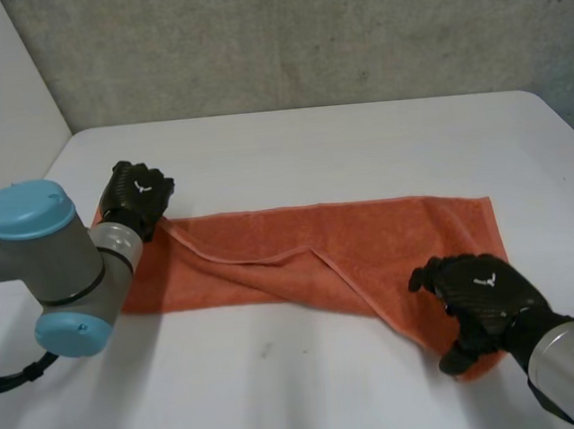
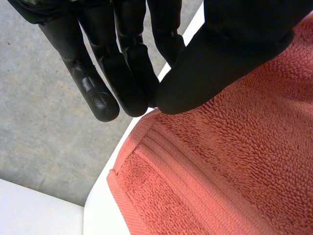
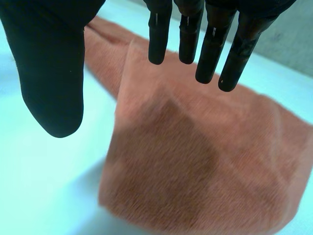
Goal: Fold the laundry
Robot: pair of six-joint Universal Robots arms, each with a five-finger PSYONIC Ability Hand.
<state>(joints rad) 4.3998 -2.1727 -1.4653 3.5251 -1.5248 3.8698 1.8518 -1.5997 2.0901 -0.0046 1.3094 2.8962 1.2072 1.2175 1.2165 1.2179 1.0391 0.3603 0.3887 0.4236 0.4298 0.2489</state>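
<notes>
An orange towel [image 1: 369, 243] lies lengthwise across the white table [image 1: 311, 143], with a raised crease running from its far left corner towards the middle. My left hand [image 1: 137, 198] is at that far left corner. In the left wrist view its fingers [image 2: 127, 73] and thumb are pressed together right at the towel's hemmed edge [image 2: 146, 147], pinching it. My right hand [image 1: 482, 294] hovers over the towel's near right corner. Its fingers [image 3: 210, 49] are straight and spread, the thumb stands apart, and the towel [image 3: 195, 161] lies flat below them.
The left arm's grey joint with a light-blue cap [image 1: 28, 210] stands over the towel's left end. The table's left edge [image 2: 98, 205] runs close beside the left hand, with grey floor [image 2: 39, 122] beyond. A grey wall [image 1: 303, 34] stands behind the table.
</notes>
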